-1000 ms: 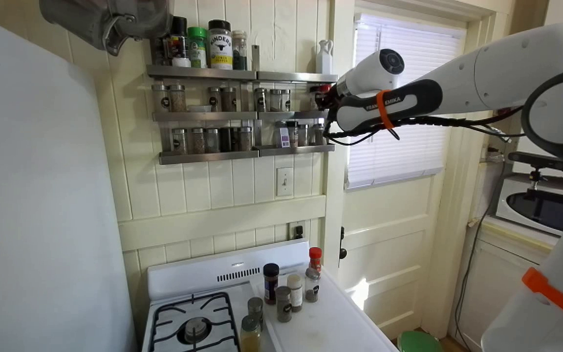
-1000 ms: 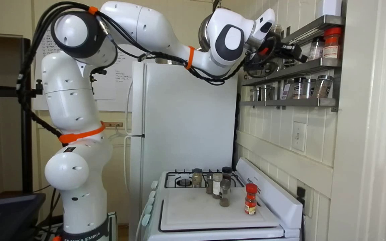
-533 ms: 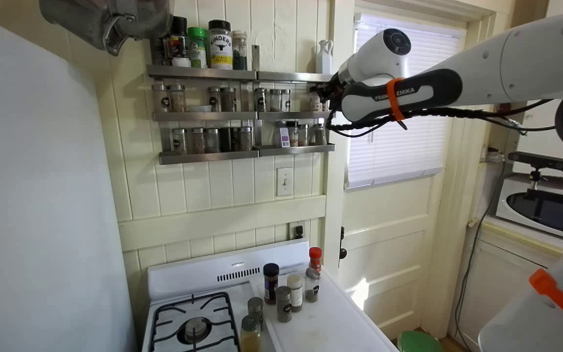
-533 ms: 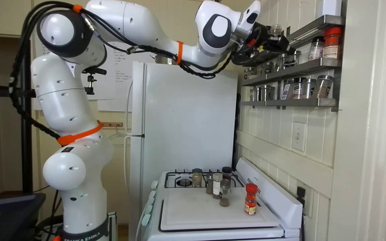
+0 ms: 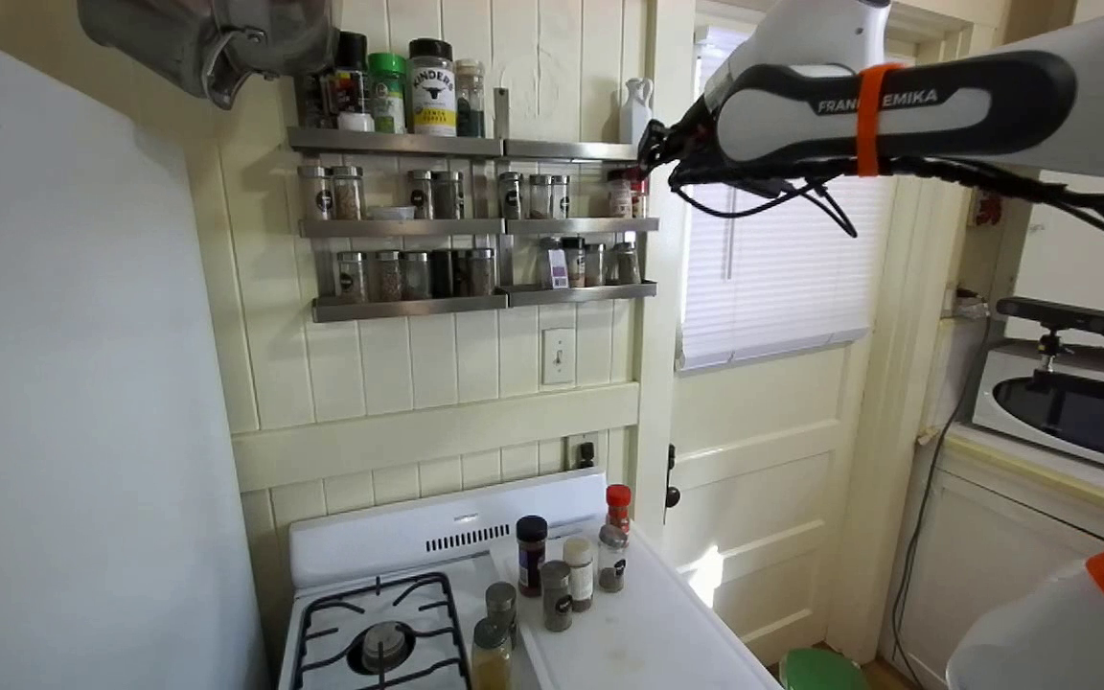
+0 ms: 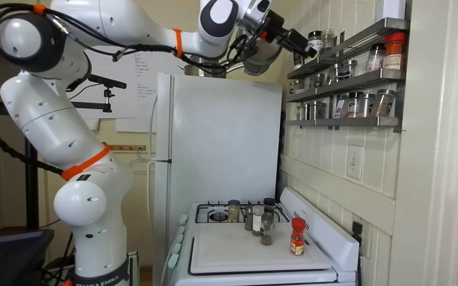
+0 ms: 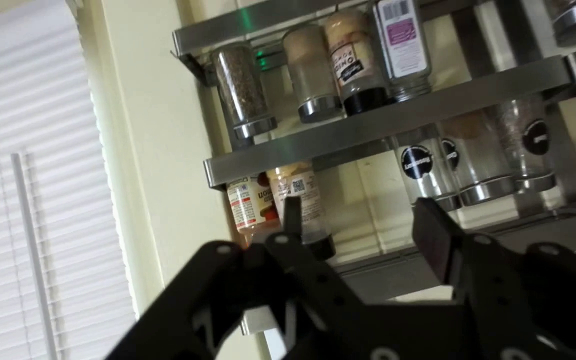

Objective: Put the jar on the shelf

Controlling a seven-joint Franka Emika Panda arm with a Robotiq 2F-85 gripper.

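Locate the gripper (image 7: 360, 225) in front of the metal shelf (image 5: 576, 226), with fingers (image 7: 430, 235) spread apart. Find, on the shelf's middle tier at the end nearest the white blind (image 7: 68, 150), a dark-lidded jar (image 6: 375, 58) upright beside a red-capped jar (image 6: 393, 58). Identify further jars (image 5: 557, 596), all upright, on the white stove (image 5: 360, 544) below (cannot tell the task's own jar from the rest).

the blurred gripper (image 7: 360, 216) partly hides a black-capped jar (image 7: 310, 200).
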